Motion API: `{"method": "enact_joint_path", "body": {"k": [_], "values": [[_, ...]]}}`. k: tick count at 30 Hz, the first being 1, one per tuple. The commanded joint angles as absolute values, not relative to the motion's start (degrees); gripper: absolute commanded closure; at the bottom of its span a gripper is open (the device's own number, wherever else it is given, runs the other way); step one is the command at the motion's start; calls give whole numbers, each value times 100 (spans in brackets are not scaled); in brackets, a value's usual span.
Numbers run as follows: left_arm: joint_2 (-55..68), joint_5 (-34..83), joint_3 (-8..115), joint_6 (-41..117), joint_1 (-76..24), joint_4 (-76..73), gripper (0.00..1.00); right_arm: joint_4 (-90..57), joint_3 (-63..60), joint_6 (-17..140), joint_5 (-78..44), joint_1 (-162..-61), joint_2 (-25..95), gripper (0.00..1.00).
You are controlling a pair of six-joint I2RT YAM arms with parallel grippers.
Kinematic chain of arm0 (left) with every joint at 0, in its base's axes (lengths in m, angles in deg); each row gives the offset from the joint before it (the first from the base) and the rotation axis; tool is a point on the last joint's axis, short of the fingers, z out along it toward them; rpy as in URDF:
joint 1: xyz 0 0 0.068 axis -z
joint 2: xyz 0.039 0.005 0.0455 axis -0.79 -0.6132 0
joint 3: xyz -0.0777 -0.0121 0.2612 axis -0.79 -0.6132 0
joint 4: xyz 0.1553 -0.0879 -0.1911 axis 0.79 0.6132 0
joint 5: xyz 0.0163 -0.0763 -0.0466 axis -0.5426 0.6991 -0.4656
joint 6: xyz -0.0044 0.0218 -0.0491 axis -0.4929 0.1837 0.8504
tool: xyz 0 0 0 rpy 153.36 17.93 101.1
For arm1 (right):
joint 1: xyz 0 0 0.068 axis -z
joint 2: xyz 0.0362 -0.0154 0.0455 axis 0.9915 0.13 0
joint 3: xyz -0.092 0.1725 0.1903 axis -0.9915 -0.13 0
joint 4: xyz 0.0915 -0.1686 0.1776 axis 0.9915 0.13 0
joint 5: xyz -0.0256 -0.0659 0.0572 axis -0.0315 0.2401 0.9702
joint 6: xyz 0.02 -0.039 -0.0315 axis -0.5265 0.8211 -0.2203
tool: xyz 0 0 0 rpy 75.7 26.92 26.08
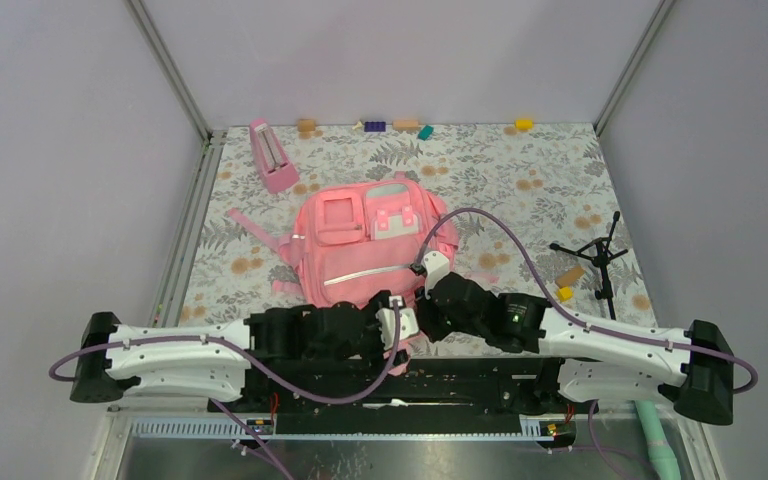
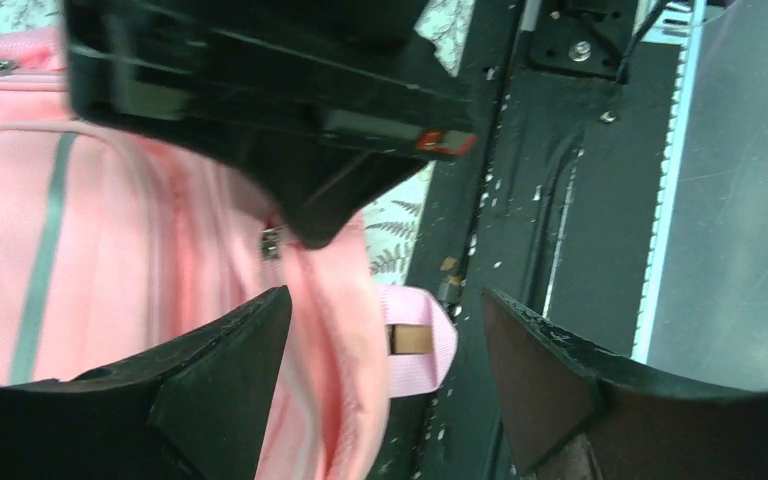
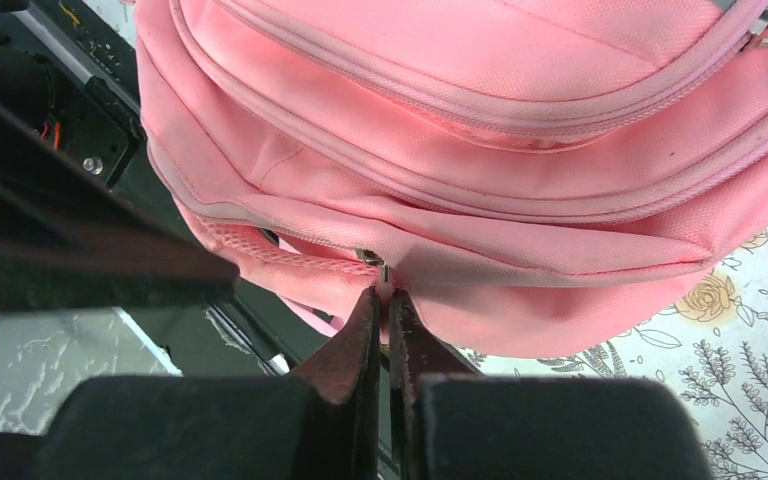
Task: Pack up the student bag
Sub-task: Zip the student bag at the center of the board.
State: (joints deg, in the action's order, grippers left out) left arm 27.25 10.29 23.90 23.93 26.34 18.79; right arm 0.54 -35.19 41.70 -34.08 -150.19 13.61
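The pink backpack (image 1: 365,245) lies flat in the middle of the flower-patterned counter (image 1: 520,185), front pockets up; its near edge is hidden from above under the two black wrists that meet there.

The left fingers (image 2: 230,350) stand wide apart and clamp nothing; beyond the gap between them lie a fold of the backpack's pink fabric and a pink strap (image 2: 415,340) with a brown buckle piece; whether either finger touches the fabric is hard to tell. A black arm part fills the top of the left wrist view and covers part of the bag there.

The right fingers (image 3: 360,340) are pressed together on a zip pull (image 3: 386,280) at the backpack's near edge; the pull is almost wholly hidden between the tips, with only a pale sliver and a bit of metal showing above them.

Near the far left corner of the counter stands a pink metronome-shaped object (image 1: 272,155), well apart from the bag; small coloured blocks (image 1: 405,125) sit in a row along the far edge, too small to make out further. On the right a small black tripod (image 1: 600,255) stands beside a tan block (image 1: 570,274); a mint-green thing (image 1: 657,440) at the lower right is cut off by the picture's edge.
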Motion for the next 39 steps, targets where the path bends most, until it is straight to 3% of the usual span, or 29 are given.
{"method": "enact_joint_path", "body": {"k": [1, 8, 18, 19, 20, 21, 25, 30, 39], "values": [[2611, 78, 2094, 2802, 3083, 1118, 26, -259, -3273, 4244, -3094, -14882, 1302, 100], [2315, -345, 1554, 2864, 3120, 483, 23, -518, -3389, 4171, -2754, -14822, 1123, 100], [1886, -1151, 1017, 3216, 3107, 128, 25, -597, -3415, 4122, -2717, -14824, 1136, 100], [1861, -1180, 972, 3286, 3105, 104, 32, -596, -3436, 4132, -2758, -14819, 1159, 100], [1832, -1192, 935, 3337, 3105, 95, 50, -594, -3464, 4136, -2859, -14825, 1166, 100], [1806, -1248, 900, 3431, 3105, 95, 61, -596, -3498, 4137, -2979, -14819, 1174, 100], [1786, -1488, 792, 3597, 3105, 101, 98, -365, -3537, 4185, -3700, -14818, 1209, 100], [2106, -1462, 540, 3739, 3105, 96, 100, -162, -3602, 4245, -4559, -14691, 1414, 100], [2584, -1664, 250, 4185, 3105, 57, 100, 503, -3675, 4471, -4020, -13631, 1752, 100]]}}
